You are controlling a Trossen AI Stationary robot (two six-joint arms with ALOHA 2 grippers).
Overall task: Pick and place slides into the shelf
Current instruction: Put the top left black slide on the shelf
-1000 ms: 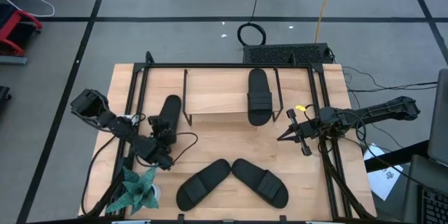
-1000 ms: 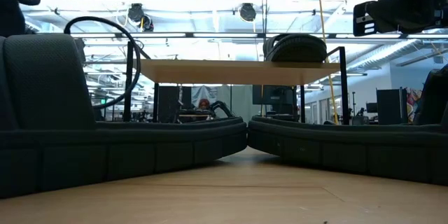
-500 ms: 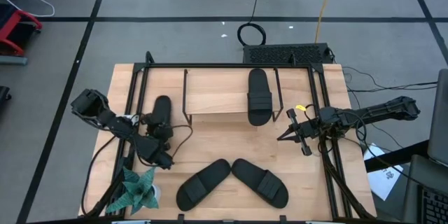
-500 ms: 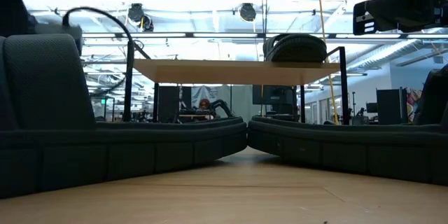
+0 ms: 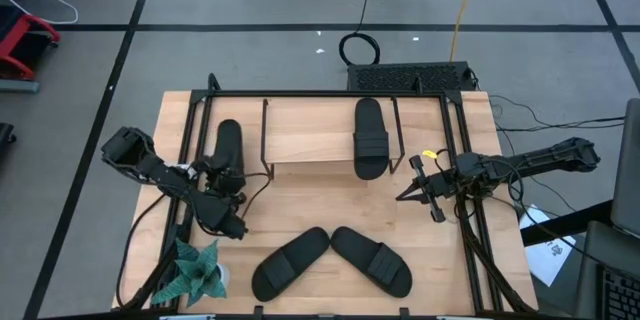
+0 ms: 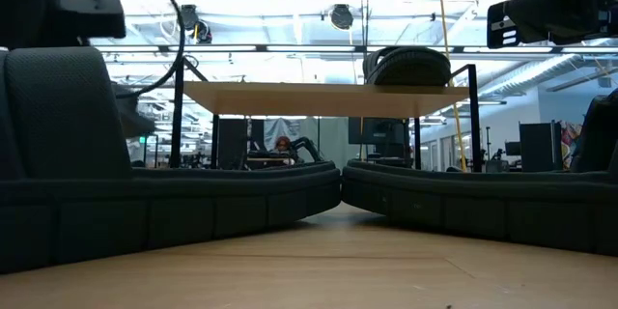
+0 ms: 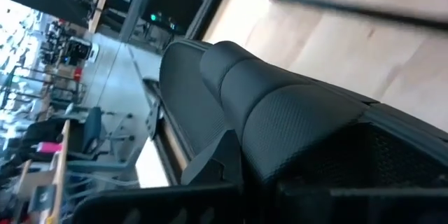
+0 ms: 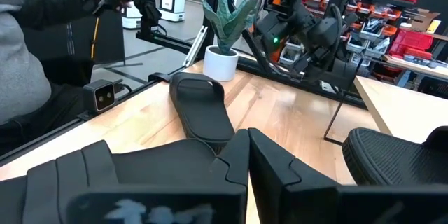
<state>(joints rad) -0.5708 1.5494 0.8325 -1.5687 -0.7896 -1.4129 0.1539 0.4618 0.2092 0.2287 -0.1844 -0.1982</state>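
black slide (image 5: 228, 147) sits clamped in the left gripper (image 5: 222, 172) at the left of the high view, just beside the shelf (image 5: 310, 140); another slide (image 5: 369, 137) lies on the shelf's plank, two more (image 5: 290, 262) (image 5: 371, 259) lie at the lower centre; the right gripper (image 5: 411, 193) hovers at the right, fingers closed, holding nothing

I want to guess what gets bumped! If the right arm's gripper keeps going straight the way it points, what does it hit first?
Probably the slide lying on the table ahead of the right gripper. It looks like the nearest thing in that line, though depth is hard to judge.
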